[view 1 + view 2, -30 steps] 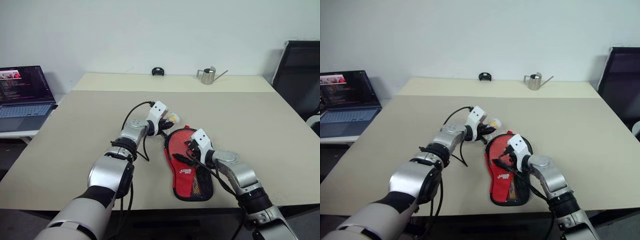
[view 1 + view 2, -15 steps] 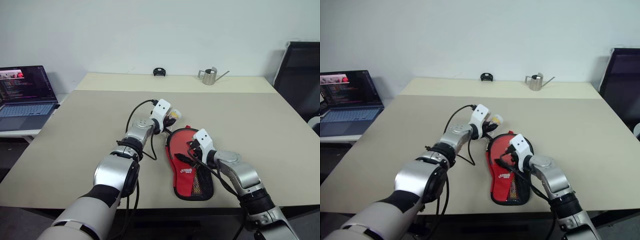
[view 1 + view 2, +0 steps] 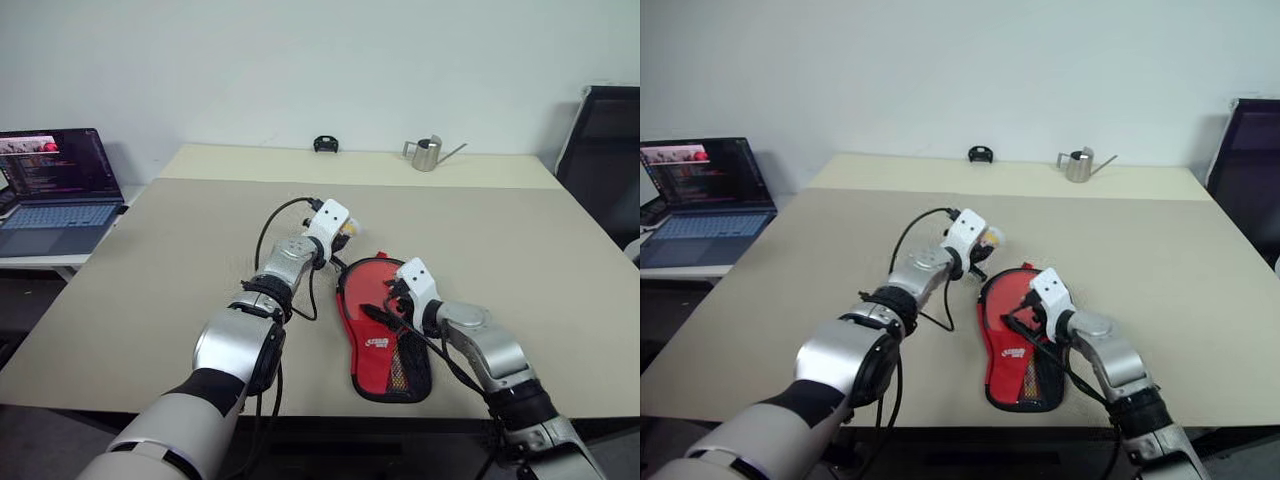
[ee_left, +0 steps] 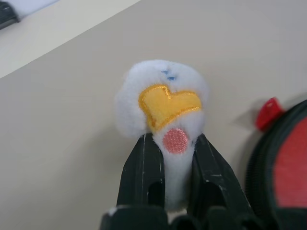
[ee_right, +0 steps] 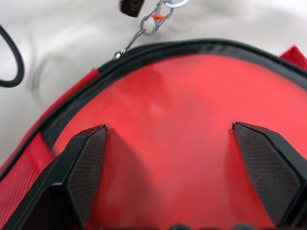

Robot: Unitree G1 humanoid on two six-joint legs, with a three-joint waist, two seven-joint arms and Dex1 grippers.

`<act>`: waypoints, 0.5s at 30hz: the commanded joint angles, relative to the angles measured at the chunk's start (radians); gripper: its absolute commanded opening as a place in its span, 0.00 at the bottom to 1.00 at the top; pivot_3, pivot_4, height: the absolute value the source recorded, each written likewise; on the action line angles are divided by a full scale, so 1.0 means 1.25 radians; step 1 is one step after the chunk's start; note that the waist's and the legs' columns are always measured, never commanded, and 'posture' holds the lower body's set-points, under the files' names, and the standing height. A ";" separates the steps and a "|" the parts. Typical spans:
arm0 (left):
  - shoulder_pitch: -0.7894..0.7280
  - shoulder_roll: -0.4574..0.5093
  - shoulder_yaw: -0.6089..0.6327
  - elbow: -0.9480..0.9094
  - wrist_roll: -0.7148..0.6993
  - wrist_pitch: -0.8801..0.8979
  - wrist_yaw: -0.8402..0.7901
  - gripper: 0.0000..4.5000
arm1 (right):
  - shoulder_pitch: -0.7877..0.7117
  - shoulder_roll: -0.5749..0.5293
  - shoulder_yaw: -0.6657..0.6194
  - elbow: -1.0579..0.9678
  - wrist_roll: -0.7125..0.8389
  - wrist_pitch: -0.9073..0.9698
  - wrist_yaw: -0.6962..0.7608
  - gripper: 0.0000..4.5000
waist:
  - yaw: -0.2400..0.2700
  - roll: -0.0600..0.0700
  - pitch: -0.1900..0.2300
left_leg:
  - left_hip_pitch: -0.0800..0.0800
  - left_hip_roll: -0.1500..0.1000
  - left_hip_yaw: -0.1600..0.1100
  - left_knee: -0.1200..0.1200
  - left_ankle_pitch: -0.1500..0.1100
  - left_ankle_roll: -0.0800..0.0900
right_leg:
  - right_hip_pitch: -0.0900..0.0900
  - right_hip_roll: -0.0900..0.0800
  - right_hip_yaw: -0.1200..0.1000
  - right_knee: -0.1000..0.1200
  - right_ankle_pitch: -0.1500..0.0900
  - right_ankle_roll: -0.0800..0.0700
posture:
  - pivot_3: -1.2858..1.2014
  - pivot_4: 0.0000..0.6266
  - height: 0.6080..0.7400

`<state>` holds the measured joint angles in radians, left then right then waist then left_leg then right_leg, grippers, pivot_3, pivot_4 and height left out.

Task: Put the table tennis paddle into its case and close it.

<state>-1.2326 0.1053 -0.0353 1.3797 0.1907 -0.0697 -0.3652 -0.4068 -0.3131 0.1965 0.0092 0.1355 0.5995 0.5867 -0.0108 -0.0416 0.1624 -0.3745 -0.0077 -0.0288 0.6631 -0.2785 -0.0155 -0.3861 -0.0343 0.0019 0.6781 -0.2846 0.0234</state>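
A: Where was the red paddle-shaped fabric zip case [image 3: 385, 325]?

B: Flat on the beige table [image 3: 150, 270], lower centre of frame. The left gripper [image 4: 175, 158] pinched its fluffy white-yellow round charm [image 4: 163, 103]; the right gripper [image 5: 180, 177] hung spread over the red face.

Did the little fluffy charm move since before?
Yes, a little. The charm, pinched in the left gripper, has gone back, away from the far rim of the red case, still off its left side.
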 commanded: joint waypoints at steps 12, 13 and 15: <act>-0.109 -0.083 -0.004 -0.011 0.054 -0.068 0.129 0.05 | 0.141 -0.006 0.013 -0.099 0.010 0.197 -0.052 1.00 | 0.007 0.000 0.000 | -0.003 0.000 -0.004 0.000 0.000 0.000 | 0.000 0.000 -0.008 -0.002 0.000 0.001 | 0.52 0.24 1.00; -0.114 -0.086 -0.003 -0.010 0.058 -0.067 0.139 0.05 | 0.147 -0.004 0.012 -0.112 0.013 0.204 -0.056 1.00 | 0.007 0.000 0.000 | -0.003 0.000 -0.005 0.000 0.000 0.000 | 0.000 0.000 -0.009 -0.002 0.000 0.001 | 0.52 0.24 1.00; -0.121 -0.088 -0.009 -0.008 0.074 -0.070 0.157 0.05 | 0.157 0.003 0.012 -0.135 0.017 0.217 -0.067 1.00 | 0.007 0.000 0.000 | -0.004 0.000 -0.005 0.000 0.000 0.000 | -0.001 0.000 -0.009 -0.002 0.000 0.001 | 0.52 0.24 1.00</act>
<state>-1.3167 -0.0005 -0.0383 1.4005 0.2675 -0.1112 -0.2020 -0.2847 -0.3096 0.1742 -0.2218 0.1462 0.7567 0.5071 -0.0019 -0.0415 0.1624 -0.3795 -0.0084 -0.0357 0.6630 -0.2784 -0.0157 -0.3868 -0.0347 -0.0100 0.6748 -0.2851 0.0241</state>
